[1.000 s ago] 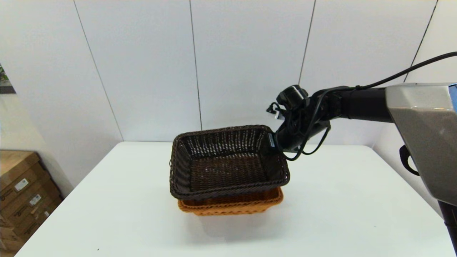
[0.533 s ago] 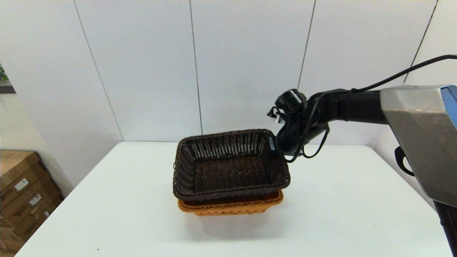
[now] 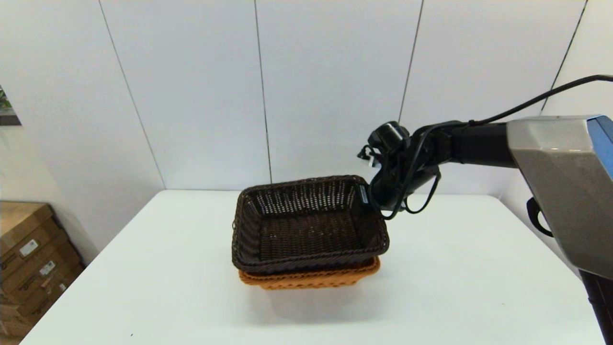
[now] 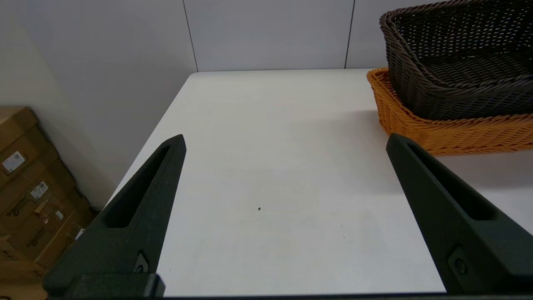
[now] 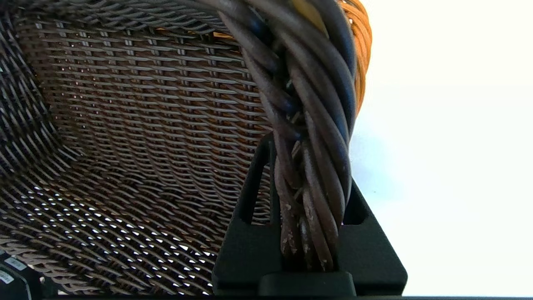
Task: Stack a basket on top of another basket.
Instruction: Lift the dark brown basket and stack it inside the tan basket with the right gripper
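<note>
My right hand point(image 3: 368, 195) pinches the braided rim of the dark basket point(image 3: 306, 225) at its far right corner; the basket sits nested in the orange basket point(image 3: 311, 278), mid-worktop point(image 3: 455, 268). My left hand point(image 4: 287, 141) hangs spread near the worktop's left edge.

Right gripper point(image 3: 368, 195) clamped (fingers pinched together), left gripper point(image 4: 287, 141) spread wide, idle
</note>
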### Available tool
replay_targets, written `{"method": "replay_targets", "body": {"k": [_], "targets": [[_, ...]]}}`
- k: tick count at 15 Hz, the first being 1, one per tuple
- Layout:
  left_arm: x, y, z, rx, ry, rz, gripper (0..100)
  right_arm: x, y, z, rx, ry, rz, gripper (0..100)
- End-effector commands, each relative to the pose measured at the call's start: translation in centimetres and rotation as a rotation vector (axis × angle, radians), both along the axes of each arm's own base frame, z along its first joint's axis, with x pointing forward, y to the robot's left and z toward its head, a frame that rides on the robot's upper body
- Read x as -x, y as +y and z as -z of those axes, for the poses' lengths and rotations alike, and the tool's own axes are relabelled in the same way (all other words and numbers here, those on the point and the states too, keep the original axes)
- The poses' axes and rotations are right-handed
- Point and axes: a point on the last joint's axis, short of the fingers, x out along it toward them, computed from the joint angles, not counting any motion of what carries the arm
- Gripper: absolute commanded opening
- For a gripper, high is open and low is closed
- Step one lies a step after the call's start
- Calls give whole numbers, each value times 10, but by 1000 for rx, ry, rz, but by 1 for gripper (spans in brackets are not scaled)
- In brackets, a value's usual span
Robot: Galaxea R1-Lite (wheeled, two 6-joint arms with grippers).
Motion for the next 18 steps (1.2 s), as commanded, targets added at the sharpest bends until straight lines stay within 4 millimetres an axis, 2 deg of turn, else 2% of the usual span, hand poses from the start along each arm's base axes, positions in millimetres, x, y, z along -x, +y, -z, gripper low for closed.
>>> {"method": "replay_targets", "body": {"k": [1, 18], "targets": [[0, 0, 0, 0, 0, 0, 100, -1, 1, 5, 4, 14, -1, 0], [0, 0, 0, 0, 0, 0, 100, -3, 2, 12, 9, 26, -4, 0]]}}
